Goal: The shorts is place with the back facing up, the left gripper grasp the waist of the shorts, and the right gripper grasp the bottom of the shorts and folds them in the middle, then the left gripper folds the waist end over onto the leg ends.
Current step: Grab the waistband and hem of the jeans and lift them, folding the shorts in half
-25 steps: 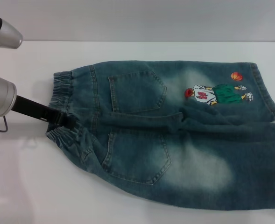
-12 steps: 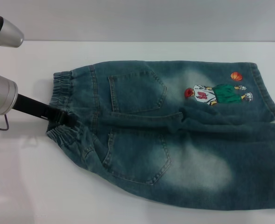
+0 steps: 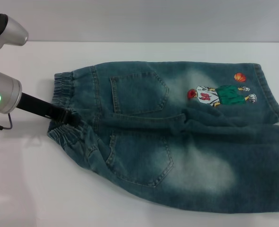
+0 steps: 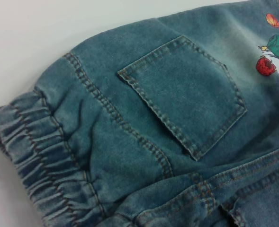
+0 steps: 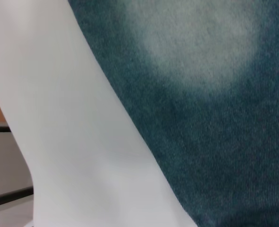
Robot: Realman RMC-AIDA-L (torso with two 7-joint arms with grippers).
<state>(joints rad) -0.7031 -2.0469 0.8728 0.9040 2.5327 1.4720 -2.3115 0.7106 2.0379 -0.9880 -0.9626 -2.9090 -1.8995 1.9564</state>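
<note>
The blue denim shorts [image 3: 177, 137] lie flat on the white table [image 3: 30, 189], back pockets up, with the waist to the left and the leg ends to the right. A cartoon patch [image 3: 222, 94] marks the far leg. My left gripper [image 3: 69, 118] reaches in from the left and is shut on the bunched elastic waist [image 3: 63, 97] at its middle. The left wrist view shows the waistband [image 4: 35, 156] and a back pocket [image 4: 186, 94] up close, without fingers. My right gripper is out of view; its wrist camera sees faded denim [image 5: 210, 94], the cloth's edge and bare white table beside it.
Bare white tabletop [image 3: 25, 198] surrounds the shorts on the left and front. The table's far edge [image 3: 153, 41] runs behind the shorts. The near leg runs off the picture's right edge.
My left gripper has shifted slightly right and away from me, pushing deeper into the waist. The waistband beside it has bunched a little more. The rest of the shorts has not moved.
</note>
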